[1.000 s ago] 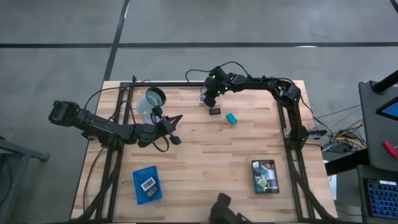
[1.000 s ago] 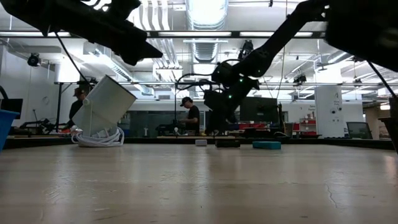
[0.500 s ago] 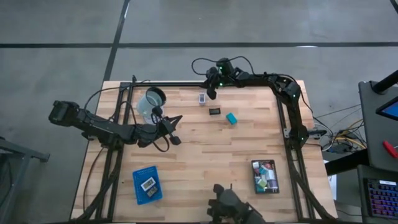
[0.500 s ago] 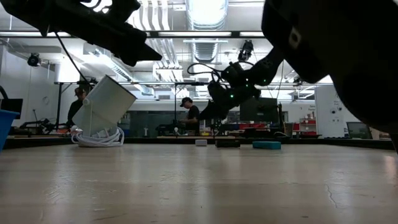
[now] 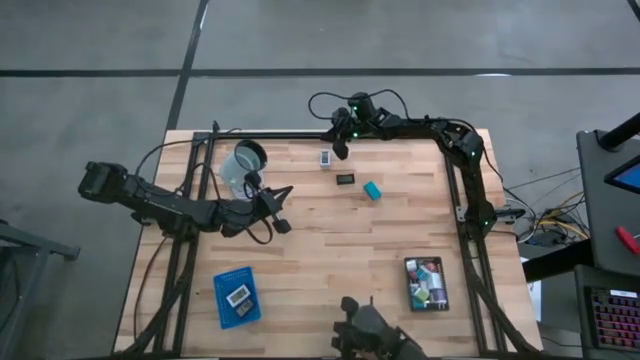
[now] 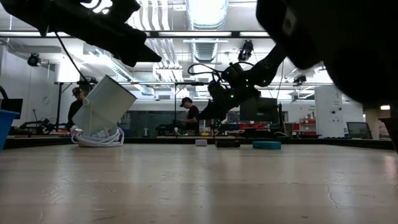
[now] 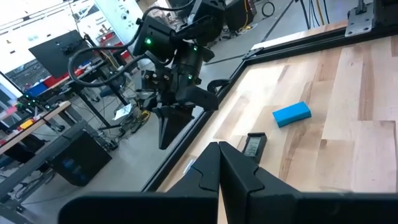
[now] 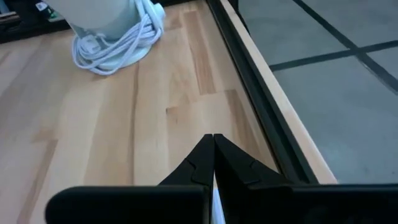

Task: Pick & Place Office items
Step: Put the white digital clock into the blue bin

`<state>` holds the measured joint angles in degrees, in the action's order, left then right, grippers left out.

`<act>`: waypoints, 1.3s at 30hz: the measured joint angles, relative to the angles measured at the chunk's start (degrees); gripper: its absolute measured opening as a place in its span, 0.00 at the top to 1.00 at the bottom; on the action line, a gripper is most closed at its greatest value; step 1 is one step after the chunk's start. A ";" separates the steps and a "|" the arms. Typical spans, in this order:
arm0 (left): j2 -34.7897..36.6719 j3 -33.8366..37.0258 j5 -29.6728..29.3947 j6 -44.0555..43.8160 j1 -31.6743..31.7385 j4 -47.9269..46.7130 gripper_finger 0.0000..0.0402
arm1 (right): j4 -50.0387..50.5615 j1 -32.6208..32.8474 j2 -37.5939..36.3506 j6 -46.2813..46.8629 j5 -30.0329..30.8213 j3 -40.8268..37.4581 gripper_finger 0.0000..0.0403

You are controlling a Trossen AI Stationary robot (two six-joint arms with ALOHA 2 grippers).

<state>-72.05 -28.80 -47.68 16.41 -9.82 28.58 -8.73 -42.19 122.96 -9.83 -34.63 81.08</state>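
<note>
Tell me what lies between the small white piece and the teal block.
In the high view, a flat dark rectangle lies between the small white piece and the teal block, touching neither.

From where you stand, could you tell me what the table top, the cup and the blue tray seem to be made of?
Table top: wood, seemingly butcher-block, with visible glued strips and grain and a matte finish.
Cup: probably clear or frosted plastic; it looks translucent from above, though whitish in the low view.
Blue tray: likely moulded plastic, evenly blue; its base seems gridded, but that is too small to confirm.

Matt pale wood table (image 5: 330, 235), black metal rim (image 8: 249, 74), seemingly plastic cup (image 5: 243, 165)
</note>
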 joint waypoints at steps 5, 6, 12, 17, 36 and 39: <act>0.00 0.00 0.00 -0.42 0.00 -0.38 0.99 | -0.17 1.28 -4.27 2.12 0.23 -0.11 0.98; 0.00 0.00 0.01 -0.61 0.00 -0.38 0.99 | -0.20 1.69 -5.26 2.15 1.04 -0.34 0.98; 0.00 0.00 0.02 -2.36 0.00 -1.06 0.99 | 3.83 4.77 -10.26 -1.23 13.63 -3.62 0.98; 0.00 0.00 0.02 -3.92 0.00 -2.51 0.99 | -3.72 7.21 -11.63 -2.61 13.72 -10.26 0.98; 0.00 0.00 0.11 -6.55 -0.02 -4.68 0.99 | -53.16 2.93 -11.33 9.51 13.70 -31.06 0.98; 0.00 0.00 0.07 -6.65 -0.02 -4.66 0.99 | -52.94 3.77 -11.31 7.47 13.15 -31.06 0.98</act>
<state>-72.05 -28.80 -47.62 9.76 -9.85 23.92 -61.67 -38.42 111.65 -2.36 -21.48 50.02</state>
